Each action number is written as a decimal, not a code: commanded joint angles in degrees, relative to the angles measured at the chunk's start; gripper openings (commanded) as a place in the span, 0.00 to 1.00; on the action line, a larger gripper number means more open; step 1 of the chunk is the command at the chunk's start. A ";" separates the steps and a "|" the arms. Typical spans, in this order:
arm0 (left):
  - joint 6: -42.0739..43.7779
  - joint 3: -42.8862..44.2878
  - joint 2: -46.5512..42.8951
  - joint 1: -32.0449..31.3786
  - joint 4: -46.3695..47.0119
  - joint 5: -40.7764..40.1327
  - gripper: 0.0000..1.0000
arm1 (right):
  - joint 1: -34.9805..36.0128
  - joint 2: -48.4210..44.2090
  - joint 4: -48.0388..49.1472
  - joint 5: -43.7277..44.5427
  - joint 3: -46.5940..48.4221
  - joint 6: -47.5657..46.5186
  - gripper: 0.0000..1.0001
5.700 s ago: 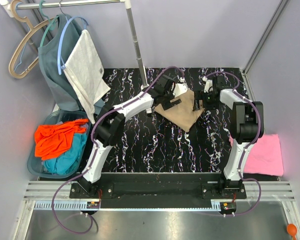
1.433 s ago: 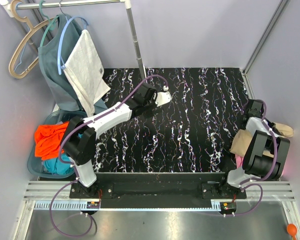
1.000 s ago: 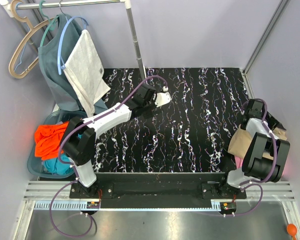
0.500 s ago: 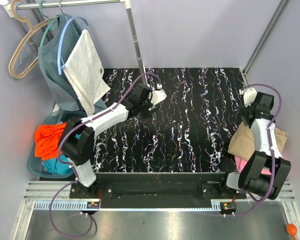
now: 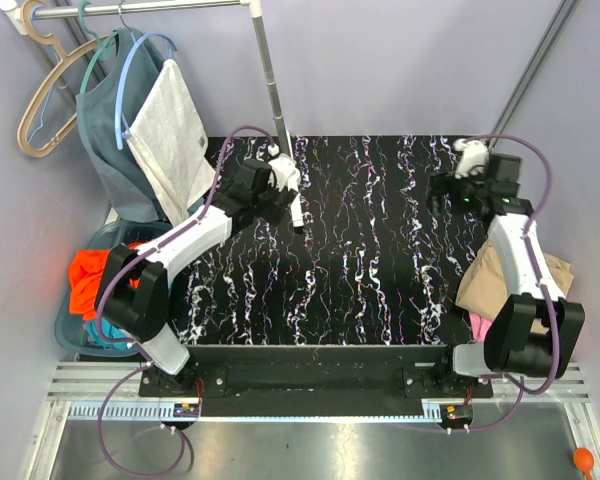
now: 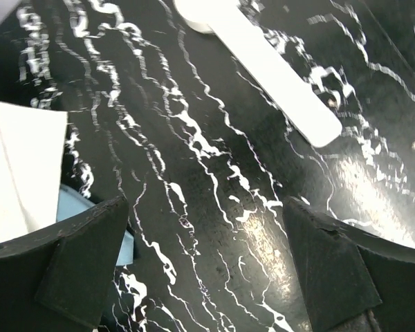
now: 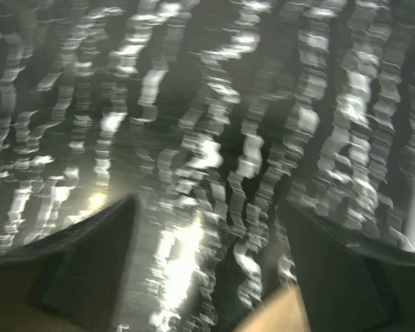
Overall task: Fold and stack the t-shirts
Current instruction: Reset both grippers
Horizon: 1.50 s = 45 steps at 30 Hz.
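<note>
Tan tee (image 5: 520, 275) lies rumpled on top of the pink tee (image 5: 480, 325) at the near R side, just past the edge of the black marbled table (image 5: 380, 260); pink shows only at the near corner. Opposite, near L, a basket (image 5: 62, 322) holds the orange tee (image 5: 88, 285) w/ the teal tee (image 5: 110, 335) under it. Further back, right gripper (image 7: 206, 204) hangs over the table's far R part, jaws wide, nothing btwn them; wrist view is blurred. Left gripper (image 6: 204, 207) is over the far L part, jaws fully wide & empty, next to the rack's white foot (image 6: 263, 69). At the back L, rack pole (image 5: 270, 80), w/ a whitish cloth (image 5: 170, 130) & a grey-blue garment (image 5: 115, 140) on hangers (image 5: 45, 100).
</note>
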 commanded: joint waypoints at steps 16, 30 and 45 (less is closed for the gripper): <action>-16.53 5.51 -5.60 8.78 0.70 -5.84 0.99 | 25.04 17.03 -4.09 5.51 22.41 13.71 1.00; -15.20 1.11 -11.92 9.22 4.30 -6.37 0.99 | 27.15 18.97 -4.09 5.15 23.73 13.89 1.00; -12.74 -4.60 -15.35 9.22 8.52 -4.70 0.99 | 27.77 15.90 -1.54 4.53 21.71 13.01 1.00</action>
